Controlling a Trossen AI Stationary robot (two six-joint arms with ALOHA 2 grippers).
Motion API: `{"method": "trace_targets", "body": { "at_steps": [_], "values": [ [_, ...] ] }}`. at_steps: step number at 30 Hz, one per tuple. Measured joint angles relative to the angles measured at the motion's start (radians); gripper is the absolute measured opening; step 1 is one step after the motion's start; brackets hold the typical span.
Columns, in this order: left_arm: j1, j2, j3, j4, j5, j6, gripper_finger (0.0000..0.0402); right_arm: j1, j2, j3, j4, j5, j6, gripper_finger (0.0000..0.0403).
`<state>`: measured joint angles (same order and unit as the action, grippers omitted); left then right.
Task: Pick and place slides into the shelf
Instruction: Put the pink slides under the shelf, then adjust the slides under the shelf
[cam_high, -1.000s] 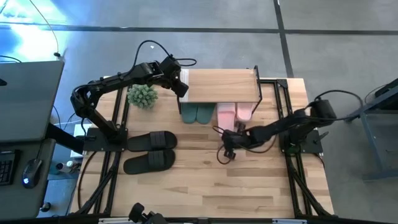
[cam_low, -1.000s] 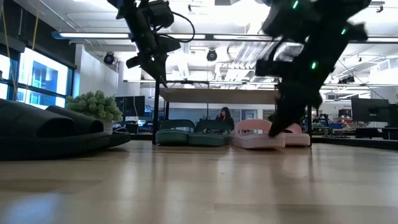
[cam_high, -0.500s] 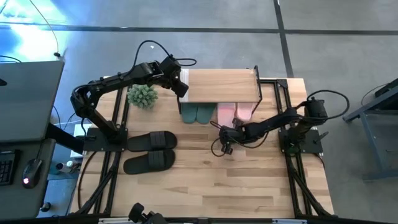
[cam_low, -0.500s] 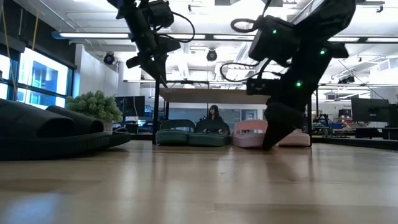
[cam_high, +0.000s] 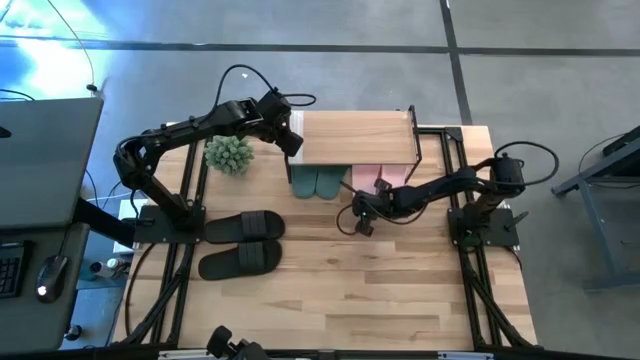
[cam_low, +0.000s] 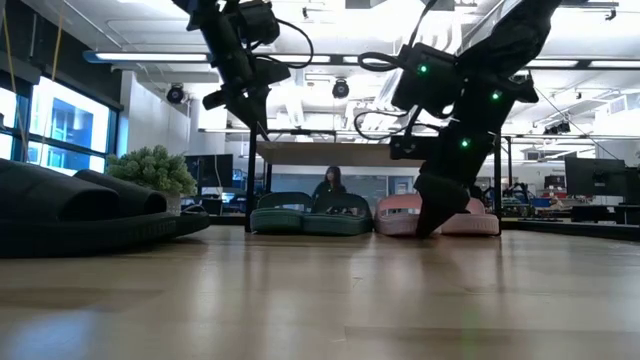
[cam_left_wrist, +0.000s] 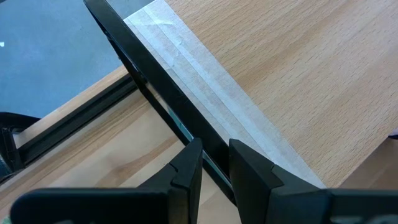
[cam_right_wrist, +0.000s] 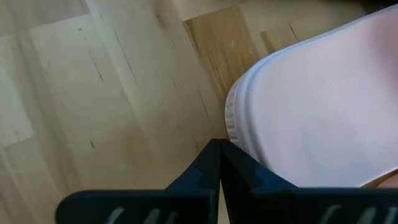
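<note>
1. Where the large light wooden tabletop (cam_high: 330, 290) meets its far edge, the small low shelf with a pale plank top and thin black metal legs (cam_high: 355, 138) stands upright.
2. The pair of dark green open-toe slide sandals (cam_high: 318, 182) sits under the shelf at its left side, heels projecting toward the table centre.
3. The pair of pale pink open-toe slide sandals (cam_high: 378, 180) sits just beside the green pair, under the shelf's right side, heels also projecting.
4. The pair of black wide-strap slide sandals (cam_high: 240, 241) lies on the tabletop's left part, well apart from the shelf, one sandal beside the other.
5. The right gripper (cam_high: 359, 212) is low over the tabletop at the heel of the left pink sandal. Its fingers (cam_right_wrist: 214, 163) are clenched together and grasp nothing; in the right wrist view the tips sit just beside the white heel rim, and contact cannot be told.
6. The left gripper (cam_left_wrist: 214, 163) is at the shelf's left edge. Its fingers are narrowly parted around the black metal frame bar (cam_left_wrist: 149, 78) along the plank edge; whether they press on the bar cannot be told.
7. A small green potted plant (cam_high: 229, 153) stands left of the shelf, near the left arm.
8. In the low view, a person (cam_low: 327, 182) shows far behind the shelf.
</note>
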<state>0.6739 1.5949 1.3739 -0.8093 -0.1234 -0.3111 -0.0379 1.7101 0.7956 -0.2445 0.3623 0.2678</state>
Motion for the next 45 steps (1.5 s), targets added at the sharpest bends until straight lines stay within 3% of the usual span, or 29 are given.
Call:
{"method": "trace_targets", "body": {
  "at_steps": [12, 19, 31, 38, 45],
  "values": [
    [0.000, 0.000, 0.000, 0.000, 0.000, 0.000, 0.0067, 0.026, -0.008, -0.002, 0.010, -0.023, -0.004, 0.0000],
    [0.000, 0.000, 0.000, 0.000, 0.000, 0.000, 0.0067, 0.058, -0.105, -0.002, 0.008, -0.023, -0.003, 0.0000],
    [0.000, 0.000, 0.000, 0.001, -0.005, 0.000, 0.0067, 0.106, -0.455, -0.001, -0.292, 0.106, 0.150, 0.0000],
    [0.000, 0.000, 0.000, 0.001, -0.006, 0.013, 0.0067, 0.142, -0.701, 0.000, -0.378, 0.201, 0.227, 0.0000],
    [0.000, 0.000, 0.000, 0.001, -0.008, 0.015, 0.0067, 0.033, -0.921, 0.000, -0.446, 0.377, 0.308, 0.0000]
  ]
}}
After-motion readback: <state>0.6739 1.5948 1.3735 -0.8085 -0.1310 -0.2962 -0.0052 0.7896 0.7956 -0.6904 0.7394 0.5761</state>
